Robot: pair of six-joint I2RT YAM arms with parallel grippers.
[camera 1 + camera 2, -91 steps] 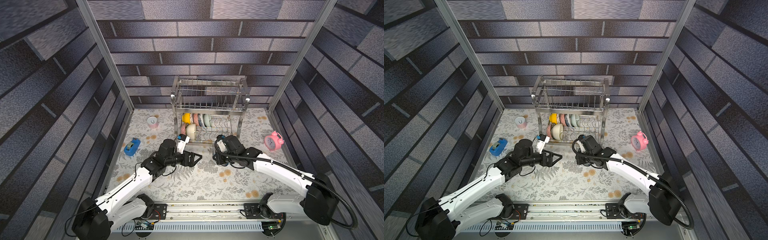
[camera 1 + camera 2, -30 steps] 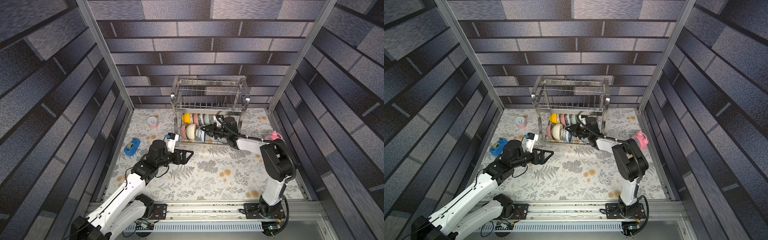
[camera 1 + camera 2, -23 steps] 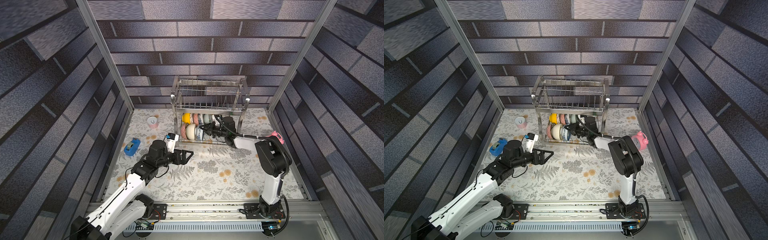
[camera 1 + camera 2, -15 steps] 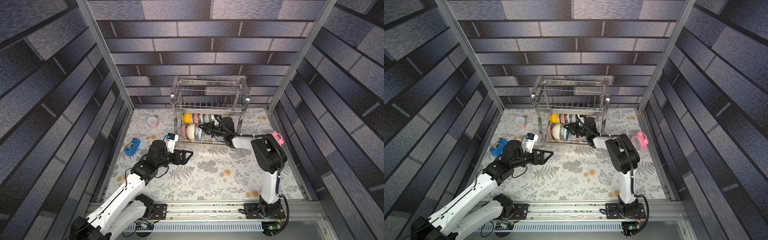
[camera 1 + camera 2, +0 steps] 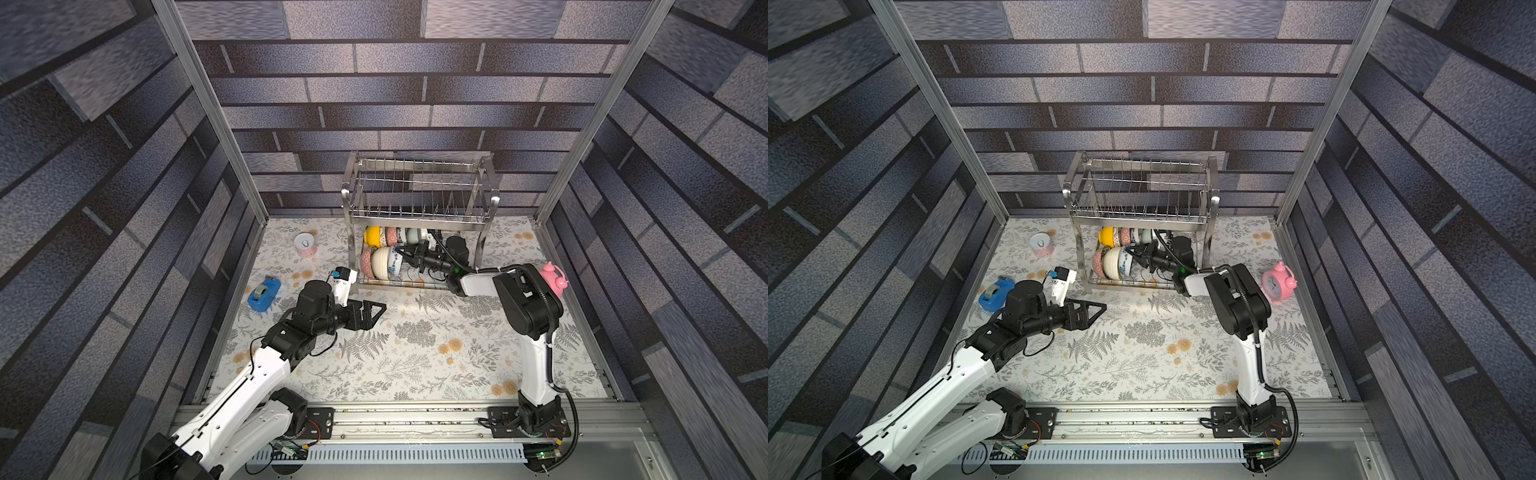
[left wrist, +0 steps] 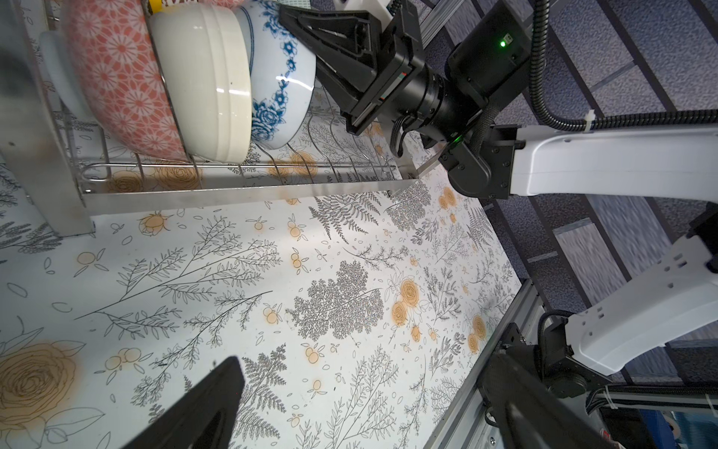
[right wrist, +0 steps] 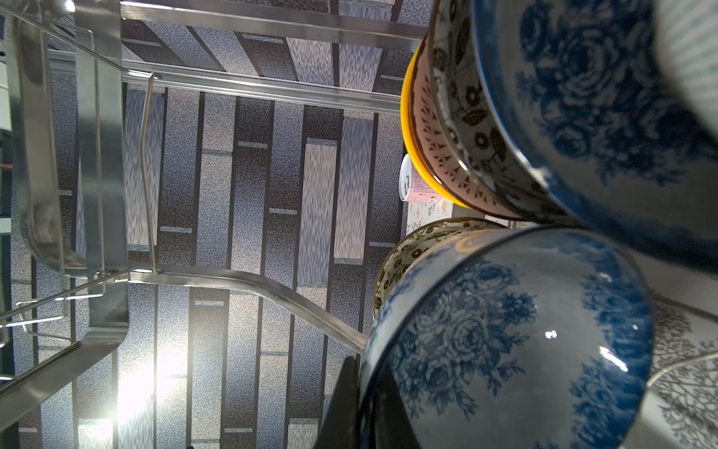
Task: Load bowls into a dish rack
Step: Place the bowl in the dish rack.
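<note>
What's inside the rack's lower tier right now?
Front row: pink patterned bowl, cream bowl, blue-and-white bowl, the right gripper on its rim. Back row: yellow bowl at the end; others overlapping, only edges showing.

Eight bowls (image 5: 381,262), one rack (image 5: 415,220), one can (image 5: 306,245), one clock (image 5: 550,279), one tape dispenser (image 5: 264,293).

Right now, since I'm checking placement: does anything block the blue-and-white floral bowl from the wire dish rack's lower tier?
Nothing visible does. The blue-and-white floral bowl, held by the right gripper, is already inside the steel wire dish rack's lower tier, beside the round cream bowl.
</note>
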